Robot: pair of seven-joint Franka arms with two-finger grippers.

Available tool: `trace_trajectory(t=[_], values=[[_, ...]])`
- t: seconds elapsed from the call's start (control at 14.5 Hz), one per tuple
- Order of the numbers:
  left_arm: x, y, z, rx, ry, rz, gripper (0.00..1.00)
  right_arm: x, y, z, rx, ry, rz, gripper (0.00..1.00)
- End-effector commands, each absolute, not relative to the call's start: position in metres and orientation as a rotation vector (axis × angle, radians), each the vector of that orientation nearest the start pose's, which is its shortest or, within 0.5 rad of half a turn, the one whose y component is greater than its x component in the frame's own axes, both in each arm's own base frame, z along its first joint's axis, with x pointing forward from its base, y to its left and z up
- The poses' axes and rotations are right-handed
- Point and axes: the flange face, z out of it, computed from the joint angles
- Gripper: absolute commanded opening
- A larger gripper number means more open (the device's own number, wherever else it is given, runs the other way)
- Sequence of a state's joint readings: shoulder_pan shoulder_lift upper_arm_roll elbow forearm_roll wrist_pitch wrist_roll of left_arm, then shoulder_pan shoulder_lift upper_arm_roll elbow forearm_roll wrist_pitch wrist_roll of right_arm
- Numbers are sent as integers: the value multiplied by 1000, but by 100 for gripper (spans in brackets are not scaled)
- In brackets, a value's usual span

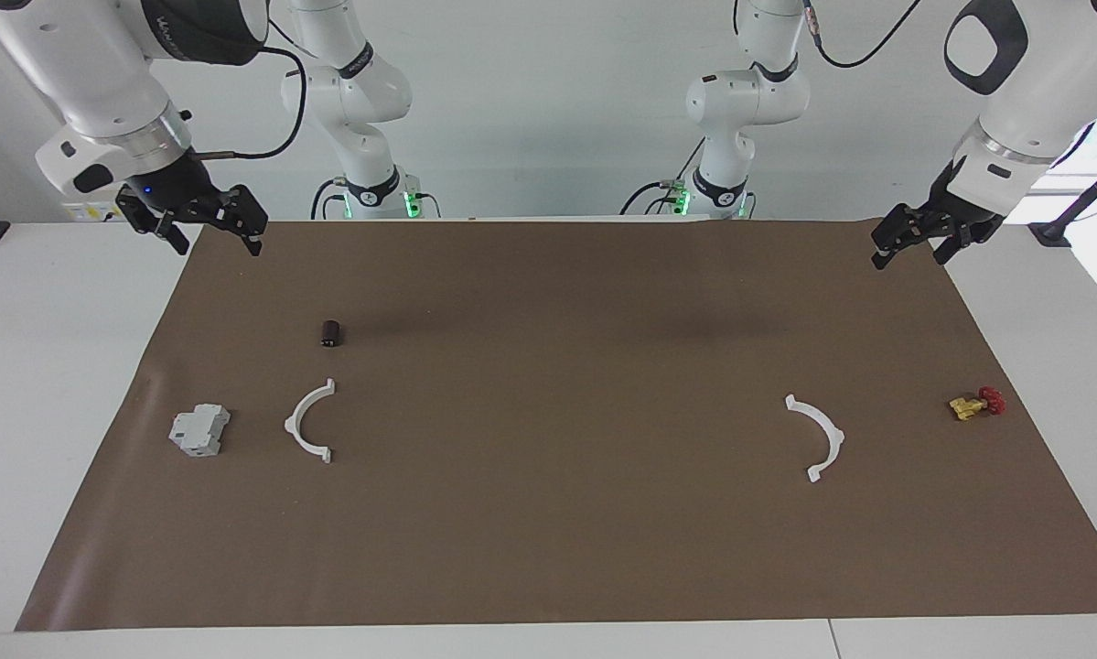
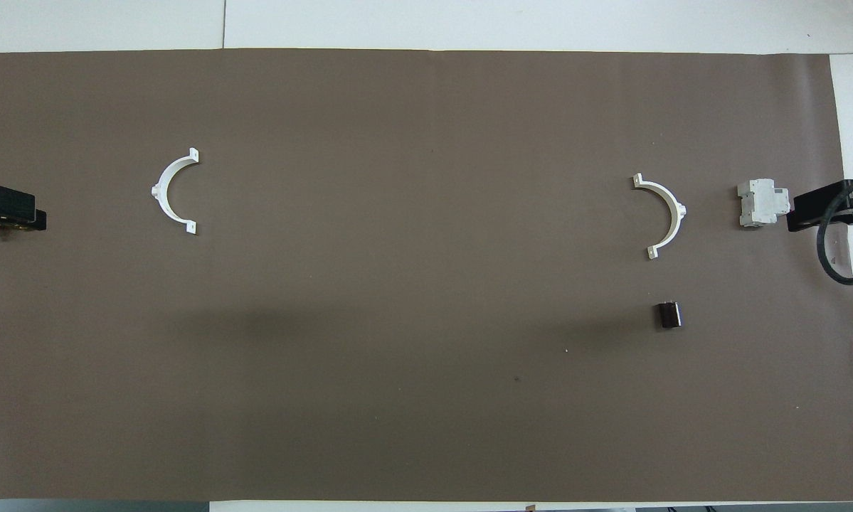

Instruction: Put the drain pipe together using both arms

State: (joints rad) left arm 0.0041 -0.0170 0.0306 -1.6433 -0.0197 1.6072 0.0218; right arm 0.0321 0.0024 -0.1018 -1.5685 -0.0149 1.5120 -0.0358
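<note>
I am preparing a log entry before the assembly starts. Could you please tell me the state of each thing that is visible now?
Half-ring at the right arm's end: flat on the mat, free, unjoined.
Half-ring at the left arm's end: flat on the mat, free, unjoined.
Grey block: lying beside the first half-ring, apart.
Dark cylinder: lying on its side.
Yellow-and-red valve: lying on the mat.
Right gripper: raised, open, empty.
Left gripper: raised, open, empty.

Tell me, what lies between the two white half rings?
Nothing: only bare brown mat separates one half ring from the other half ring, clearest in the overhead view.
</note>
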Motion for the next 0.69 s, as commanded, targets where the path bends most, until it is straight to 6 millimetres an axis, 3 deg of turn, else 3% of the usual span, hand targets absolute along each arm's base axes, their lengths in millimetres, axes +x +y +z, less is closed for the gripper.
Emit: trace_trajectory(t=[0.0,0.34,0.48,0.62], values=[[543,16,606,-3145,-5,22,100,549,-40,621,-3136,67,74,100],[543,16,606,-3145,-5,22,100,545,-40,621,-3133,77,81,100],[543,16,606,-3145,-5,26,100,540,-34,610,-3130,7,100,100],[544,14,605,-3145,14,19,100,543,-40,577,-3134,-47,-58,100]])
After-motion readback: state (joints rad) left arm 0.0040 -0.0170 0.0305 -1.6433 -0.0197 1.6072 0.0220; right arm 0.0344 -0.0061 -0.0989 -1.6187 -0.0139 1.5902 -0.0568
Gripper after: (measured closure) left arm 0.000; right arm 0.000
